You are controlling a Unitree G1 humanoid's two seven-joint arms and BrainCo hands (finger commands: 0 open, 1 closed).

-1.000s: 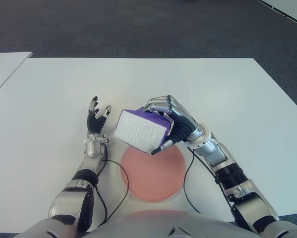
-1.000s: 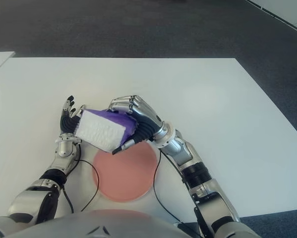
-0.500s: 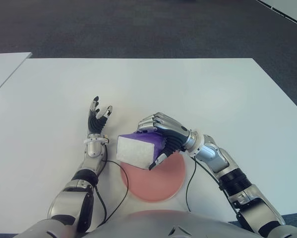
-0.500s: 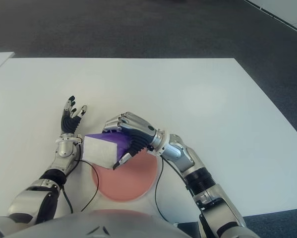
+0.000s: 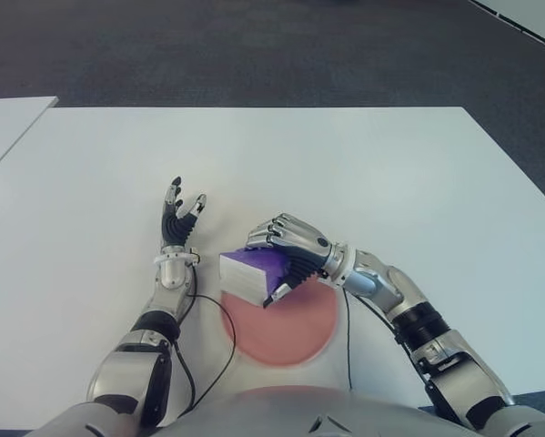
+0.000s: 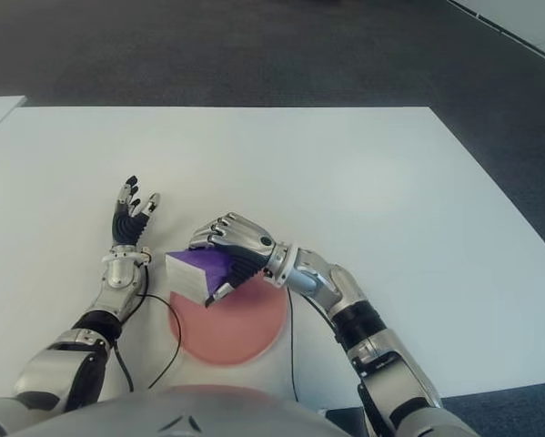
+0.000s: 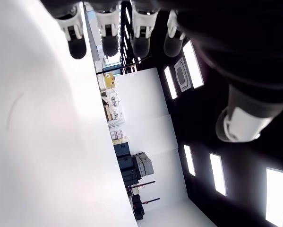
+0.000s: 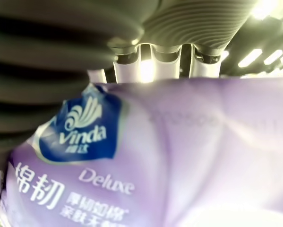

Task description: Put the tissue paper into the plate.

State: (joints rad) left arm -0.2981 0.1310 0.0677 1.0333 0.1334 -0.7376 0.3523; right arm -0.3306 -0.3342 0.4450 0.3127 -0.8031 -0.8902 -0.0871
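A purple and white tissue pack [image 5: 246, 272] is held in my right hand [image 5: 286, 252], whose fingers curl over its top while the thumb presses its near side. The pack hangs low over the far left rim of the pink plate [image 5: 295, 330], which lies on the white table close to my body. Up close in the right wrist view, the purple wrapper [image 8: 179, 156] with its blue logo fills the picture under the curled fingers [image 8: 61, 52]. My left hand [image 5: 178, 215] stands to the left of the pack, fingers spread upward, holding nothing.
The white table [image 5: 363, 173] stretches wide to the far side and right. A second white table edge [image 5: 8, 118] shows at far left. Black cables [image 5: 225, 350] run from both wrists beside the plate. Dark carpet lies beyond the table.
My right hand has carried the tissue pack almost straight down, to low over the plate's far left rim. The left hand stayed put.
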